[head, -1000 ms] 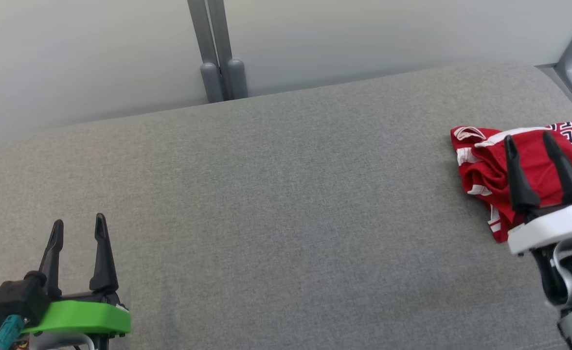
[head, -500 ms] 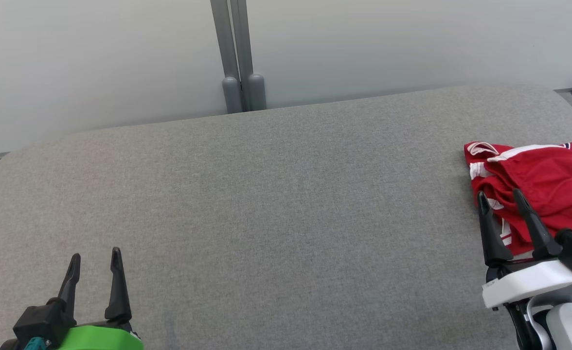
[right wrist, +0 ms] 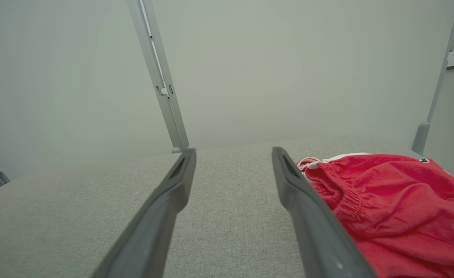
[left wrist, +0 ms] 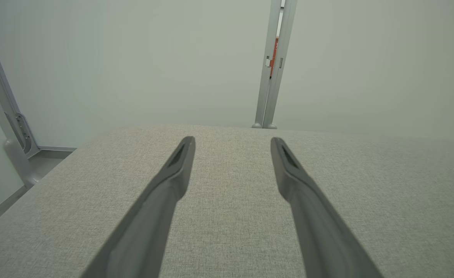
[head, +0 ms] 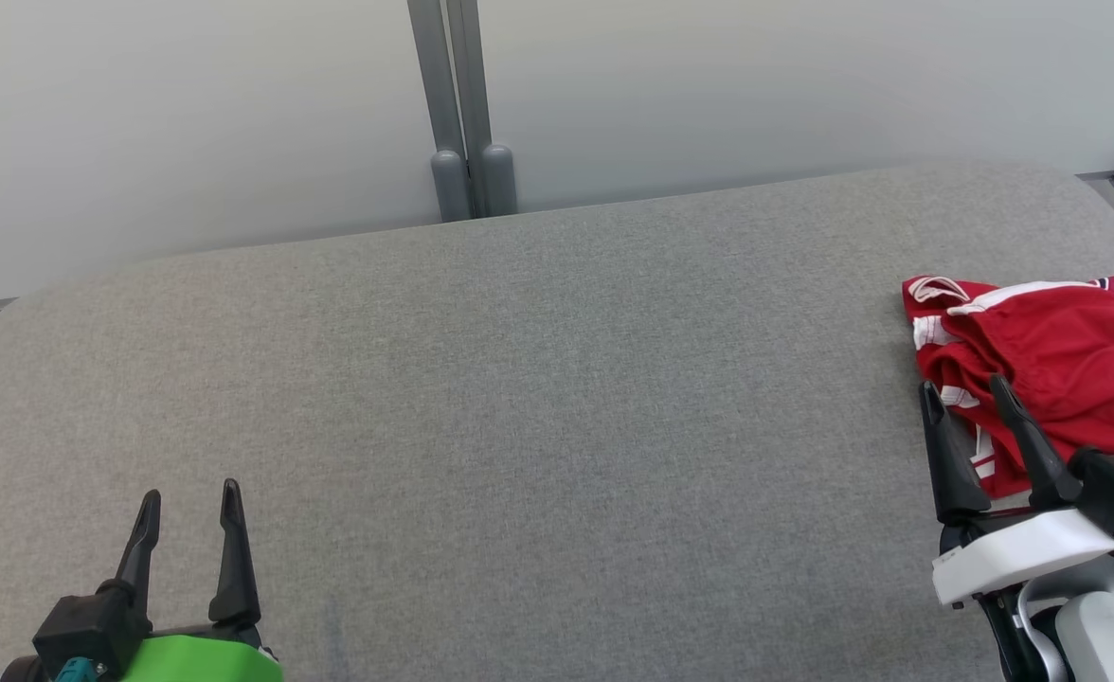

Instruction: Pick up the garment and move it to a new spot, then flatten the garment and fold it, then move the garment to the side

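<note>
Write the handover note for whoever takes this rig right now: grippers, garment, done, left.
Left gripper: open, empty, over the near left corner of the grey pad, far from the garment.
Right gripper: open, empty, at the garment's near left edge; I cannot tell whether it touches the cloth.
Garment: red, bunched, lying at the pad's right end, not held.
Done: probably all of it, though the garment is neither flat nor neatly folded.
Left: probably only to draw the empty grippers back.

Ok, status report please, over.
Left end effector open, empty. Right end effector open, beside red garment, not gripping. Garment bunched, far right. Nothing in the way.
</note>
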Robot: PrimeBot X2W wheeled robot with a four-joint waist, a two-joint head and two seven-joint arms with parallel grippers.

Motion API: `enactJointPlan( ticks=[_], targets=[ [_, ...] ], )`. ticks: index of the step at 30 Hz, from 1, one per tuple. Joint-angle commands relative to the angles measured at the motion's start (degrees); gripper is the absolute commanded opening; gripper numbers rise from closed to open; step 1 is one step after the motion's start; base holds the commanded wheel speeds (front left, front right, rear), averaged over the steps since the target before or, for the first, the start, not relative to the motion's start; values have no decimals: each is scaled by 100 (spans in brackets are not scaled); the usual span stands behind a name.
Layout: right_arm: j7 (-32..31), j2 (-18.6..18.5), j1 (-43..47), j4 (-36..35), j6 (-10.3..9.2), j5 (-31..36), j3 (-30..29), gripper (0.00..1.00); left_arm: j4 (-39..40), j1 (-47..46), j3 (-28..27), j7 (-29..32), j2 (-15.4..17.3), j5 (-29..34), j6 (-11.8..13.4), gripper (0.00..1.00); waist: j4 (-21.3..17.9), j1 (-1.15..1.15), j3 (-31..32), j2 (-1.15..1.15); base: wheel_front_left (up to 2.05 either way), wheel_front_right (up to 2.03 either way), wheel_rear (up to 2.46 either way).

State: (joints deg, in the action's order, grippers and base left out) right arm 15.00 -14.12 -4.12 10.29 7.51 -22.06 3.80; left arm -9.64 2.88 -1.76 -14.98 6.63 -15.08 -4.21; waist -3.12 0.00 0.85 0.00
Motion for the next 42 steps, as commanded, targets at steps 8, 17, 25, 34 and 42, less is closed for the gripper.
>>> enactJointPlan(
  ticks=[8, 17, 25, 34, 42],
  targets=[
    [-57, 111, 67, 134, 0, -182, 13, 0, -213, -39, -56, 111, -84, -170, -86, 0, 10, 0, 18, 0, 0, 0, 0],
    [-319, 233, 26, 160, 0, -1036, -120, 0, -235, -151, -112, 370, -118, -1112, -117, 0, 32, 0, 9, 0, 0, 0, 0],
    [-525, 332, -9, 181, -1, -1707, -225, 0, -237, -233, -138, 554, -145, -1856, -142, 0, 51, 0, 2, 0, 0, 0, 0],
    [-734, 431, -44, 202, -1, -2385, -330, 0, -256, -323, -177, 752, -173, -2607, -168, 0, 72, 0, -7, 0, 0, 0, 0],
    [-908, 515, -73, 222, 0, -2956, -419, 0, -275, -401, -215, 923, -197, -3233, -188, 0, 92, 0, -15, 0, 0, 0, 0]
  ],
)
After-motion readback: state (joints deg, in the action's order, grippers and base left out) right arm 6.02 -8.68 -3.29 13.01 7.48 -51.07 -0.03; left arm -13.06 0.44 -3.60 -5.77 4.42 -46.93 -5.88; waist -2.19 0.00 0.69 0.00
